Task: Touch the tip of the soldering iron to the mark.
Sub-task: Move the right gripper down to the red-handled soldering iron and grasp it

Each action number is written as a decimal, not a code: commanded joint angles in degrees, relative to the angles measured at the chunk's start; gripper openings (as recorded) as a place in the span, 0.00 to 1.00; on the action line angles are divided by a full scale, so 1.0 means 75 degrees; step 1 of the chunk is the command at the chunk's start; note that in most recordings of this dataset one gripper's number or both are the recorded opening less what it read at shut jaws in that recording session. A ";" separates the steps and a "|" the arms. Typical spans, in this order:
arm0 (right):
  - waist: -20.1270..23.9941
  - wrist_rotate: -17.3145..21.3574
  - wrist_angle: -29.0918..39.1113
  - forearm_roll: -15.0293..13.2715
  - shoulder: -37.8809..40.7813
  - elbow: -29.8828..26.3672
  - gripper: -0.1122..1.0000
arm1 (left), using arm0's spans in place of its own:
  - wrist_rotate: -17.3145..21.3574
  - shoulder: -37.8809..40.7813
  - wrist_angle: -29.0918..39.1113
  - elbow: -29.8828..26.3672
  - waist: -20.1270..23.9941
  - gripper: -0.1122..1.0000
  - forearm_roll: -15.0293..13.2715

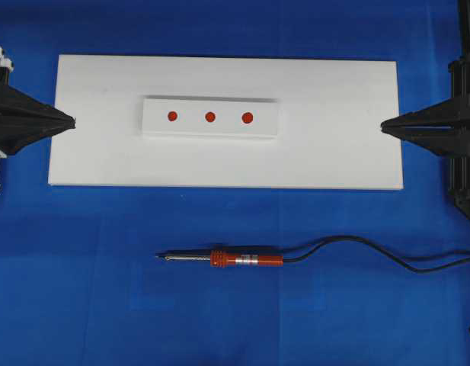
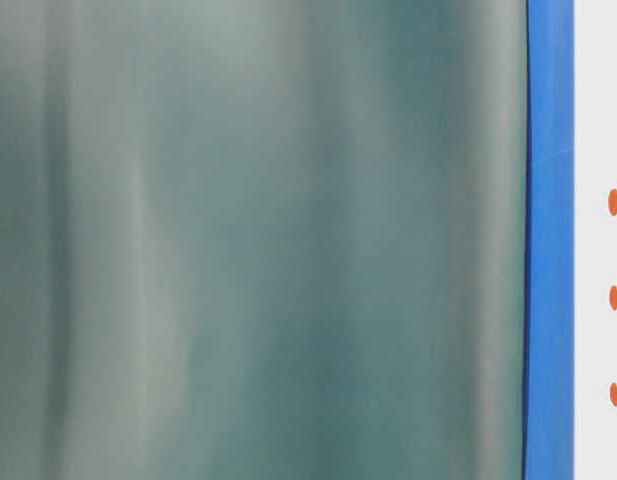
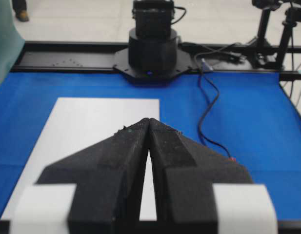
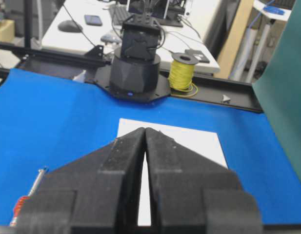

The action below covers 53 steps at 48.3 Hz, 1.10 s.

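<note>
Blue cloth (image 1: 82, 305) covers the table under a white board (image 1: 334, 152); both grippers' jaws are pressed together, empty.

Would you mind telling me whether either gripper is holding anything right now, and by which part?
Nothing is held. The left gripper and right gripper are both shut and empty at the board's ends, while the soldering iron lies untouched on the blue cloth.
</note>
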 commanded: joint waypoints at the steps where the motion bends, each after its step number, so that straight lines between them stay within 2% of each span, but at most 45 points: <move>1: 0.0023 0.0012 -0.0035 0.0035 0.0129 -0.0129 0.10 | -0.0035 0.0023 -0.0047 -0.0117 0.0000 0.12 0.0000; 7: 0.0164 0.0012 0.0281 0.0012 0.0316 -0.0270 0.05 | -0.0035 0.0047 -0.0035 -0.0105 0.0000 0.12 0.0000; 20: 0.0961 0.0094 0.0762 0.0082 0.1195 -0.0809 0.05 | -0.0035 0.0094 -0.0035 -0.0070 0.0000 0.12 0.0012; 32: 0.1043 0.0703 0.0820 0.0152 0.2309 -0.1207 0.08 | -0.0035 0.0070 -0.0035 -0.0059 0.0000 0.12 0.0000; 35: 0.1066 0.0867 0.0820 0.0164 0.2590 -0.1289 0.14 | -0.0035 0.0059 -0.0035 -0.0047 0.0000 0.12 0.0000; 39: 0.1125 0.1102 0.0820 0.0164 0.2988 -0.1395 0.29 | -0.0035 0.0047 -0.0035 -0.0035 0.0000 0.12 0.0000; 50: 0.1535 0.1570 0.1125 0.0176 0.4359 -0.2004 0.87 | -0.0035 0.0035 -0.0035 0.0023 0.0000 0.12 0.0000; 51: 0.1570 0.1617 0.1195 0.0176 0.4500 -0.2098 0.90 | -0.0035 0.0035 -0.0035 0.0035 0.0000 0.12 0.0000; 53: 0.1629 0.1723 0.1359 0.0187 0.4793 -0.2285 0.91 | -0.0035 0.0035 -0.0035 0.0035 0.0000 0.12 0.0012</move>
